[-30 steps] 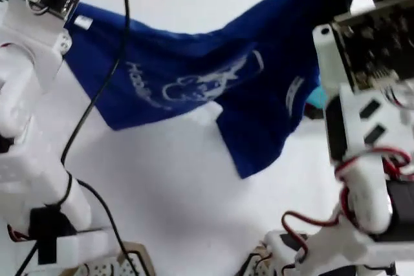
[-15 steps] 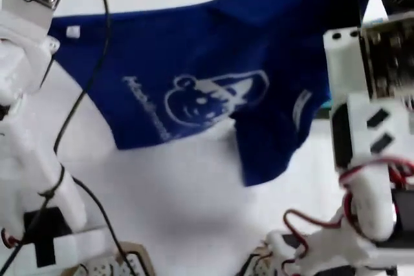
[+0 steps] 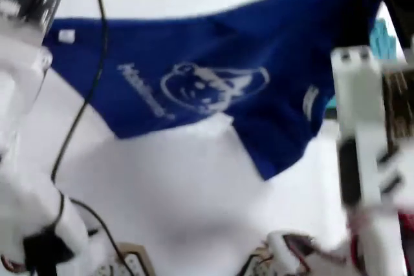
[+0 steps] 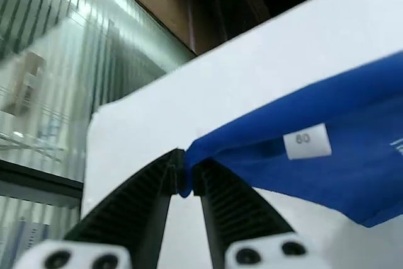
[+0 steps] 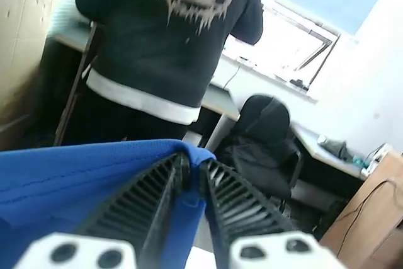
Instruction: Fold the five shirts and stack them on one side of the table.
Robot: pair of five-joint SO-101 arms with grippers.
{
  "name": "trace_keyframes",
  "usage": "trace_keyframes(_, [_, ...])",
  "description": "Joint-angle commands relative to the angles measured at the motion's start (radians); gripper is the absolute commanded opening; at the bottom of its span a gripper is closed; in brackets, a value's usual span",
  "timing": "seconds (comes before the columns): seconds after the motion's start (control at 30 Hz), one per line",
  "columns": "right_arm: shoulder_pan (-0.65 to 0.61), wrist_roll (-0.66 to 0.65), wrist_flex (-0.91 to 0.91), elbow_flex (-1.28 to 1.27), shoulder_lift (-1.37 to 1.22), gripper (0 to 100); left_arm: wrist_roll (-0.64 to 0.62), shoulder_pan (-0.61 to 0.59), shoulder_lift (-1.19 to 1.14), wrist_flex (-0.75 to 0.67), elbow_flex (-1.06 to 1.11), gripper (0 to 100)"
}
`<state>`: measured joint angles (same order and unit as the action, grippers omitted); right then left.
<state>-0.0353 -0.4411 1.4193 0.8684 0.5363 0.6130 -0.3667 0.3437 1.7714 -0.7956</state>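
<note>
Item: bare worktop (image 3: 187, 192), lower centre of the high view.
Item: blue shirt (image 3: 213, 88), print showing, stretched across the upper frame with its lower edge hanging toward the worktop.
Item: left pincer (image 4: 187, 177), clamped on the corner by the size tag.
Item: right pincer (image 5: 192, 168), clamped on the opposite edge.
You should hold even tension and lower both ends level, so it lies flat for folding.

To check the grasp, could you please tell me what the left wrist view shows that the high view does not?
The left wrist view gives the left tool shut on a corner of the shirt, with a glass wall behind. The high view gives the shirt's white print and a black cable across it. Both give the blue shirt, its white tag and the white table.
</note>
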Motion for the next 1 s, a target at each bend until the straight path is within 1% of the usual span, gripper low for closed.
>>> trace_keyframes(0.0, [0.010,0.009,0.033,0.029,0.091,1.9,-0.005,-0.014,0.109,0.014,0.001,3])
trace_keyframes(0.17, [0.010,0.009,0.039,0.021,0.165,1.9,-0.006,-0.014,0.195,0.014,0.001,3])
trace_keyframes(0.43, [0.010,0.015,0.036,0.015,0.163,1.9,-0.005,-0.014,0.229,0.014,0.001,3])
trace_keyframes(0.53, [0.001,0.017,-0.004,-0.066,0.108,1.9,-0.005,-0.009,0.189,0.012,0.074,3])
trace_keyframes(0.6, [-0.030,0.017,-0.038,-0.135,0.059,1.9,-0.005,-0.009,0.147,0.000,0.160,3])
trace_keyframes(0.77, [-0.094,0.017,-0.139,-0.322,-0.071,1.9,-0.005,-0.008,0.046,-0.127,0.371,3])
trace_keyframes(0.97, [-0.099,0.017,-0.334,-0.539,-0.259,1.9,-0.005,0.008,-0.092,-0.367,0.518,3])
